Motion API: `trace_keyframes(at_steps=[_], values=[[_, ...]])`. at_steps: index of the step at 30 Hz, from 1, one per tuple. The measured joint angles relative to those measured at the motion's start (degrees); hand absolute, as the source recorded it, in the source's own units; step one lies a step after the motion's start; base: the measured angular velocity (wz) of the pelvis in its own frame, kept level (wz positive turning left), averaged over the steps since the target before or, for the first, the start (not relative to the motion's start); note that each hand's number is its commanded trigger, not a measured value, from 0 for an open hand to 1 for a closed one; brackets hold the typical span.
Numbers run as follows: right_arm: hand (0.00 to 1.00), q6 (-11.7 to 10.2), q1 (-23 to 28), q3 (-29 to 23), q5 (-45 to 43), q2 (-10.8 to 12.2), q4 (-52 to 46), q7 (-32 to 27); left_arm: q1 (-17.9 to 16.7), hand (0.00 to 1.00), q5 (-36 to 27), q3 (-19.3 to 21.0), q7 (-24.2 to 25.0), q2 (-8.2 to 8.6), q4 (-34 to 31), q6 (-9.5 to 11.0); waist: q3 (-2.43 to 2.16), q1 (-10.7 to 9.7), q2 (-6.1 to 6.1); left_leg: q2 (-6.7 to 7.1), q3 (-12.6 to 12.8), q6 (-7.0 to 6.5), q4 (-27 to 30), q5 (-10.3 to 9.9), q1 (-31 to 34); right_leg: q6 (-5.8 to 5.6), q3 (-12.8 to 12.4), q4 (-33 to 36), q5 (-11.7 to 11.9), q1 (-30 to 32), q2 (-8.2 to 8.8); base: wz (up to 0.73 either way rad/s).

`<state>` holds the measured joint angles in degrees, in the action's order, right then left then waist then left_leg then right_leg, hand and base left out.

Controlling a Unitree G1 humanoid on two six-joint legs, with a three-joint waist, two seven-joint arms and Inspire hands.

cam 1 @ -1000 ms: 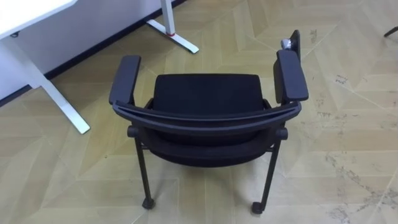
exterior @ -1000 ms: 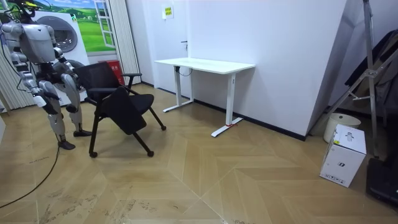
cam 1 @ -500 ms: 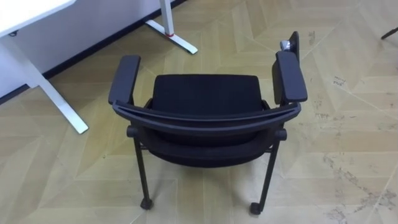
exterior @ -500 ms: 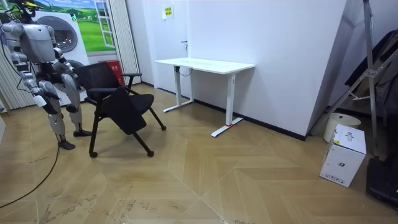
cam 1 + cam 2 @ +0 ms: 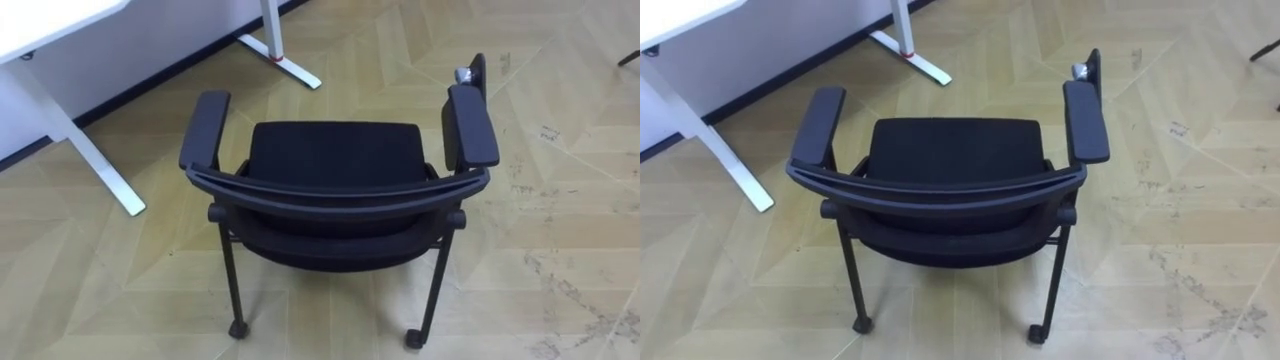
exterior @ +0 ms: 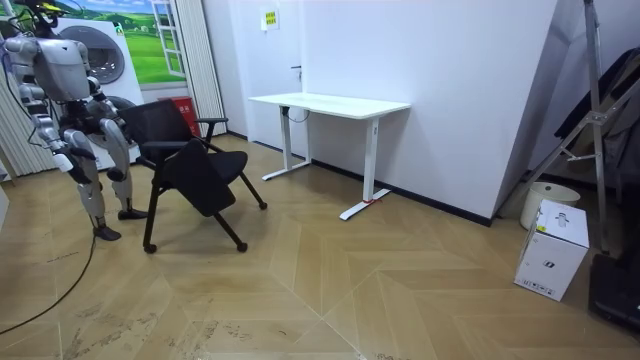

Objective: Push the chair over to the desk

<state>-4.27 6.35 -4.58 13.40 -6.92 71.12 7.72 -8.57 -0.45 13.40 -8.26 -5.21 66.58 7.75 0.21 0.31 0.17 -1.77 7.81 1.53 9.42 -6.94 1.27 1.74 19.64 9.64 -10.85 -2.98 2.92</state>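
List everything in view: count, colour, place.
chair: one, black, on the floor, right of the desk
desk: one, white, against the wall
box: one, white, on the floor at the room view's right
washing machine: one, white, behind the robot
metal frame: one, dark, leaning at the room view's right
right hand: low, behind the chair
left hand: low, behind the chair

Only the head camera's aim has crept: the chair (image 5: 335, 165) and the desk (image 5: 40, 20) together sit a touch further right and lower, neither shifted on the floor (image 5: 560, 230).
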Motion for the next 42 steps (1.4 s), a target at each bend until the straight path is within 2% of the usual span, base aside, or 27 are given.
trace_keyframes(at_steps=[3, 7, 10, 13, 16, 19, 20, 23, 27, 33, 36, 42], values=[[0.0, 0.0, 0.03, -0.85, -0.47, -0.06, 0.01, -0.22, 0.06, 0.0, 0.2, 0.15, -2.23, -0.01, -1.3, -0.11, -0.01, 0.06, 0.39, 0.1, -0.13, 0.0, -0.01, 0.0, -0.06, -0.06, 0.06, 0.08, -0.03, 0.0, 0.06, 0.0], [0.0, 0.03, -0.71, -2.34, -2.56, -0.11, 0.69, -0.92, 2.12, 0.0, 0.05, 1.36, -6.54, -0.62, -1.41, -0.08, -0.06, -0.23, 1.02, 0.07, -0.28, 0.0, -0.01, 0.0, -0.28, -0.06, 0.01, 0.18, -0.03, -0.2, 0.03, 0.0], [0.0, 0.12, -0.78, -3.47, -2.98, -0.15, 1.58, -1.26, 3.02, 0.0, 0.09, 2.24, -9.14, -0.96, -1.46, -0.03, 0.18, -0.15, 1.08, 0.06, -0.38, 0.0, -0.01, 0.0, -1.0, -0.1, -0.75, 0.11, -0.07, -0.97, -0.05, -0.1], [0.0, 0.19, -1.08, -3.94, -2.99, -0.24, 1.46, -1.56, 3.94, 0.0, 1.41, 2.53, -11.07, -1.43, -1.6, -0.1, 0.19, -0.29, 1.25, 0.1, -0.83, 0.0, 0.0, 0.0, -1.06, -0.13, -0.75, 0.2, -0.09, -0.98, 0.02, -0.03], [0.0, 0.65, -1.46, -4.85, -4.07, -0.42, 1.24, -1.69, 4.3, 0.0, 4.74, 3.72, -14.53, -2.54, -5.47, -0.2, 0.16, -0.51, 1.25, 0.1, -1.04, 0.0, 0.08, 0.0, -1.15, -0.13, -0.74, 0.25, -0.1, -0.84, -0.01, 0.0], [0.0, 0.63, -2.09, -5.75, -4.26, -0.54, 1.23, -1.73, 4.63, 0.0, 5.14, 3.87, -18.86, -3.62, -8.94, 0.21, 0.12, -0.97, 1.4, 0.21, -1.23, 0.0, 0.06, 0.0, -1.41, -0.13, -0.92, 0.3, -0.09, -1.02, -0.11, -0.03], [0.0, 0.62, -2.39, -5.76, -4.38, -0.54, 1.22, -1.93, 4.62, 0.0, 5.25, 3.85, -20.28, -3.71, -10.43, 0.28, 0.11, -1.47, 1.51, 0.33, -1.87, 0.0, 0.05, 0.0, -1.4, -0.13, -0.84, 0.32, -0.09, -1.02, -0.13, 0.0], [0.0, 0.55, -2.54, -5.76, -5.0, -0.54, 1.29, -2.17, 5.02, 0.0, 7.61, 3.7, -22.69, -3.74, -12.17, 1.14, 0.02, -1.99, 1.74, 0.46, -1.94, -0.01, 0.06, 0.0, -1.39, -0.14, -0.96, 0.43, -0.09, -1.02, 0.0, -0.01], [0.0, 0.58, -2.36, -5.73, -4.87, -0.47, 1.42, -2.1, 6.11, 0.0, 11.48, 3.3, -24.78, -3.73, -14.01, 1.2, 0.06, -2.48, 1.96, 0.46, -1.94, -0.01, 0.0, -0.01, -1.03, -0.18, -0.9, 0.41, -0.08, -0.79, 0.0, 0.0], [0.0, 0.57, -2.52, -5.68, -4.63, -0.46, 0.16, -2.05, 7.15, 0.0, 14.74, 3.25, -29.93, -4.06, -22.5, 1.83, -0.09, -3.21, 2.13, 0.53, -2.7, -0.01, -0.01, 0.0, -0.76, -0.24, -0.49, 0.32, -0.12, -0.72, -0.05, 0.02], [0.0, 0.31, -2.85, -5.66, -4.51, -0.46, 0.21, -2.44, 7.49, 0.0, 16.5, 2.43, -31.03, -4.38, -24.47, 2.53, -0.15, -3.36, 2.1, 0.59, -3.27, -0.01, -0.02, 0.0, -0.81, -0.25, 0.08, 0.13, -0.12, -0.84, -0.07, 0.09], [0.0, 0.08, -3.02, -5.33, -4.51, -0.49, 0.44, -2.96, 7.57, 0.0, 24.43, 1.5, -31.61, -4.4, -31.7, 2.72, -0.21, -3.07, 1.89, 0.59, -3.31, -0.01, -0.03, 0.0, -0.67, -0.25, 0.41, 0.15, -0.12, -0.82, -0.02, 0.03]])
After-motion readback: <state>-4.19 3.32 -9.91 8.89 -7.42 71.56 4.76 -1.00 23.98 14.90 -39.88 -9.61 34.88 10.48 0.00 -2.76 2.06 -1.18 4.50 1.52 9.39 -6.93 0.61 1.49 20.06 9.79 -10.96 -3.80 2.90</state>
